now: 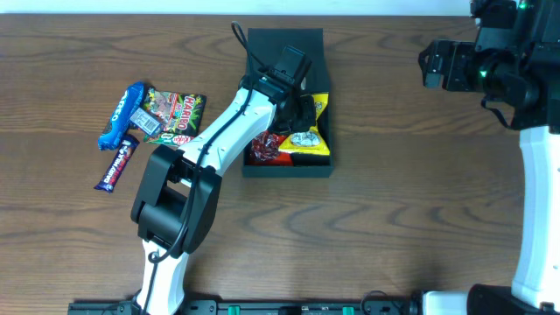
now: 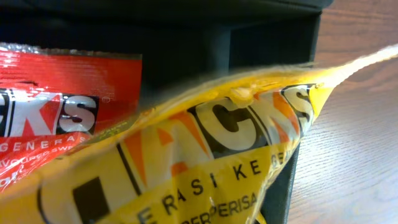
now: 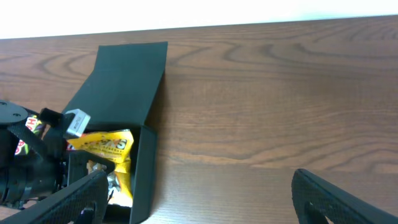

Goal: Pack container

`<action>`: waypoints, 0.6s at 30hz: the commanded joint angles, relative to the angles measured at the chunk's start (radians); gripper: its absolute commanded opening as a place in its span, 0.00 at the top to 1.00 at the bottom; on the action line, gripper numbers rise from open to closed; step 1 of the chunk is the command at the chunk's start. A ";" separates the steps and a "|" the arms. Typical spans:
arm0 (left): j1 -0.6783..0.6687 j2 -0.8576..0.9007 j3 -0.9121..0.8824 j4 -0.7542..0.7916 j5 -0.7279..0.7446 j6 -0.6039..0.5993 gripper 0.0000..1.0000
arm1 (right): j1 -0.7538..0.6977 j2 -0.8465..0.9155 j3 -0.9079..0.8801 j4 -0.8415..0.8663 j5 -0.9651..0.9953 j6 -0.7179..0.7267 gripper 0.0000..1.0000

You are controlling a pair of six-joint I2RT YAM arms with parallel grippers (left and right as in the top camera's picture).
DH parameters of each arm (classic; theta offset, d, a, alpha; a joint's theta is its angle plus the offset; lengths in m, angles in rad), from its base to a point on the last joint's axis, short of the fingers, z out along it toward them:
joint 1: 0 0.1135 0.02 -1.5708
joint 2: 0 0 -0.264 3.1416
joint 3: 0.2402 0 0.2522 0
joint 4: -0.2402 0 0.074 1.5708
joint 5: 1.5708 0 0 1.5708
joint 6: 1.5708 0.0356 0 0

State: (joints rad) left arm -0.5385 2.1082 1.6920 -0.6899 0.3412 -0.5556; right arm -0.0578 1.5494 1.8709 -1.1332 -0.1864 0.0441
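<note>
The left tool (image 1: 296, 112) sits inside the open container (image 1: 289, 171) mid-way along the surface (image 1: 420, 201), its grip impossible to tell, and the right tool (image 1: 430, 66) is spread wide, so if the yellow packet (image 1: 317, 109) rides the wall, the lid (image 1: 284, 42) may jam.

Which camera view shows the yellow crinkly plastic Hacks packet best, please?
The left wrist view: the yellow crinkly plastic Hacks packet fills the frame, lettering readable. Overhead, the left arm partly covers it inside the square dark charcoal box. The right wrist view shows only a small part.
</note>
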 commanded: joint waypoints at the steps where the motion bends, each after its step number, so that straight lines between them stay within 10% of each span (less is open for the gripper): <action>1: 0.001 0.018 0.024 -0.011 0.018 -0.032 0.43 | -0.008 -0.003 0.013 -0.001 -0.005 -0.016 0.06; 5: 0.011 0.016 0.035 -0.013 0.027 -0.018 0.21 | -0.008 -0.003 0.013 -0.001 -0.005 -0.016 0.05; 10: 0.036 0.016 0.151 -0.113 0.036 0.051 0.31 | -0.008 -0.003 0.013 -0.005 -0.005 -0.016 0.06; 12: 0.046 0.014 0.224 -0.191 -0.014 0.055 0.44 | -0.008 -0.003 0.012 -0.010 -0.005 -0.016 0.28; 15: 0.078 -0.007 0.318 -0.313 -0.174 0.054 0.94 | -0.006 -0.003 0.010 -0.028 -0.034 -0.016 0.94; 18: 0.153 -0.040 0.341 -0.340 -0.195 0.055 0.94 | 0.003 -0.003 -0.016 -0.029 -0.148 -0.025 0.98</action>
State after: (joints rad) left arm -0.4557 2.1098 2.0068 -1.0149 0.2329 -0.5159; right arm -0.0578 1.5494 1.8702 -1.1610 -0.2298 0.0345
